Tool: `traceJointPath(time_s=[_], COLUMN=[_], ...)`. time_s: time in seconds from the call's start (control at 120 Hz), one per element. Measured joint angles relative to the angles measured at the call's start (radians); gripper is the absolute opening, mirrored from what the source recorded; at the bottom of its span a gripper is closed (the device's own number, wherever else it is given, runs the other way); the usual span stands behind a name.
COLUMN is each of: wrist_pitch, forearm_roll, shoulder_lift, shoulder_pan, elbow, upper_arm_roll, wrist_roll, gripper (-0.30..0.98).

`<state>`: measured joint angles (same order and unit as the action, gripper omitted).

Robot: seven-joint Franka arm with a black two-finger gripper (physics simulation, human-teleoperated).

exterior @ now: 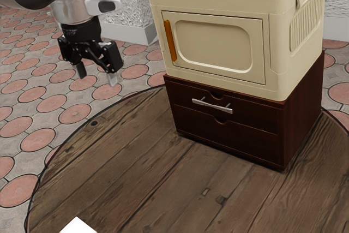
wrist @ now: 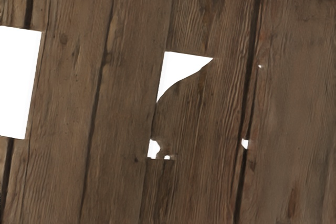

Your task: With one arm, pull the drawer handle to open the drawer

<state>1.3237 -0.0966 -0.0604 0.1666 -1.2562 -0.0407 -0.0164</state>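
My gripper (exterior: 97, 73) hangs released, fingers spread apart. Below me lies a round table (exterior: 128, 167) of dark, grainy planks. Well apart stands a reddish-brown wooden chest (exterior: 305, 115) — slim silver bar handle (exterior: 212, 106) on its flush upper drawer (exterior: 253, 115) — under a smooth cream cabinet (exterior: 218, 36) with rounded corners.

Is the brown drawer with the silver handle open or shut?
It's shut. The drawer's front sits flat in the brown cabinet, not sticking out, and you can't see inside it.
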Motion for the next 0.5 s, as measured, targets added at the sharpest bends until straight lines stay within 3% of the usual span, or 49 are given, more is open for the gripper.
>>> traceJointPath(time_s=[0.15,0.283,0.5], wrist_pitch=[-0.001,-0.039,-0.072], forearm_roll=[0.000,0.001,0.001], shoulder_lift=[0.000,0.027,0.023], shoulder_pan=[-0.006,-0.003,-0.027], elbow=[0.002,0.196,0.210], upper_arm_roll=[0.000,-0.013,-0.003], wrist_roll=[-0.001,-0.002,-0.003], gripper=[0.69,0.69,0.69])
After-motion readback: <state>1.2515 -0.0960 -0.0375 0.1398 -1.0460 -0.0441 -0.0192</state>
